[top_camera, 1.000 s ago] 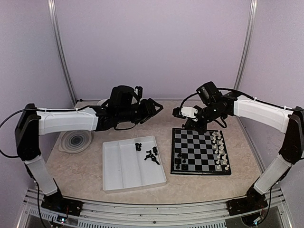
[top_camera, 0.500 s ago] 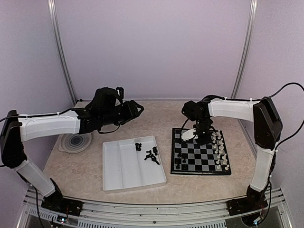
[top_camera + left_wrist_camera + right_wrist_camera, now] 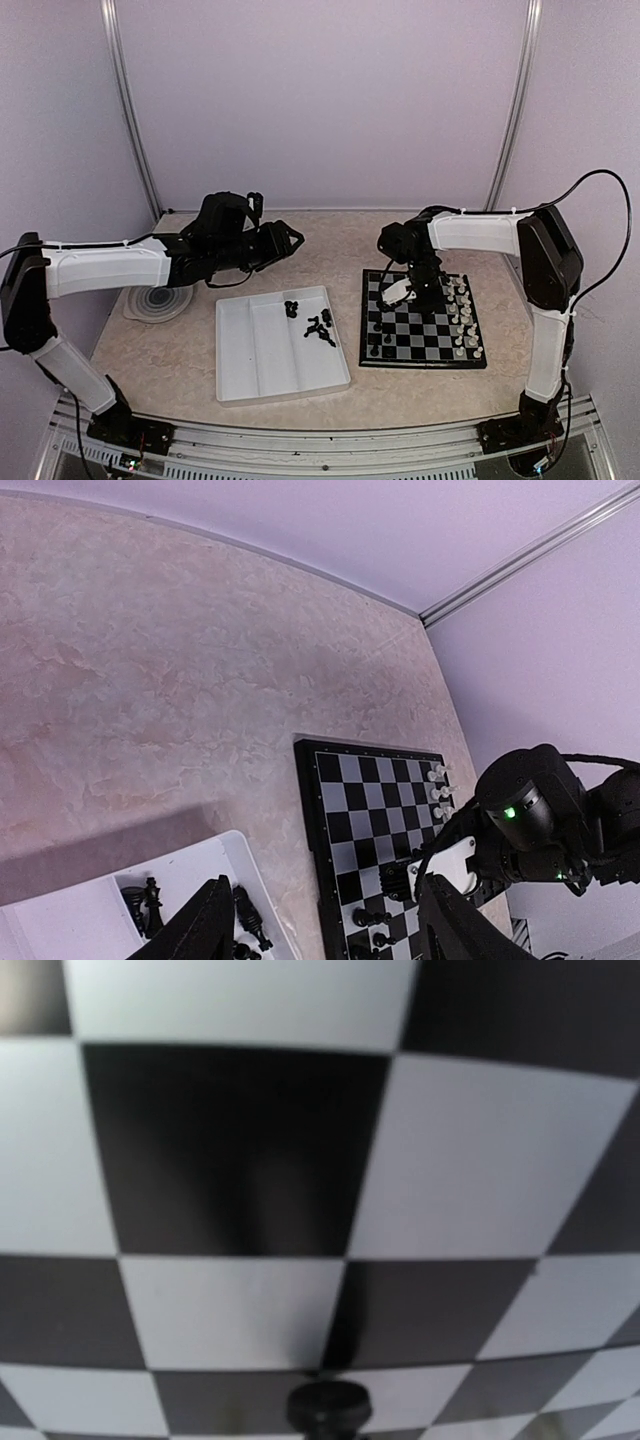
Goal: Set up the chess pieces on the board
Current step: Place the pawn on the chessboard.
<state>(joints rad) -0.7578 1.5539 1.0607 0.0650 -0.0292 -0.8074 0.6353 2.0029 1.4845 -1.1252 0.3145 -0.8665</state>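
Observation:
The board [image 3: 425, 325] lies right of centre, with white pieces [image 3: 462, 315] along its right side and a few black chess pieces [image 3: 378, 342] on its left files. More black chess pieces [image 3: 312, 322] lie loose in the white tray [image 3: 260, 365]. My right gripper [image 3: 394, 297] points straight down onto the middle of the board. Its wrist view shows only blurred squares and the round top of one black piece [image 3: 328, 1405], with the fingers hidden. My left gripper [image 3: 287, 240] hovers behind the tray, open and empty, its fingers [image 3: 205, 930] framing the board [image 3: 345, 780].
A round grey ringed disc [image 3: 160, 297] lies at the table's left edge. Lilac walls with metal posts [image 3: 135, 120] close in the back and sides. In the left wrist view the right gripper [image 3: 396, 880] stands beside black pieces [image 3: 370, 917] on the board.
My right arm has swung down from behind the board and lowered its gripper onto the middle squares. My left arm has drawn back to the left and dropped a little, still open.

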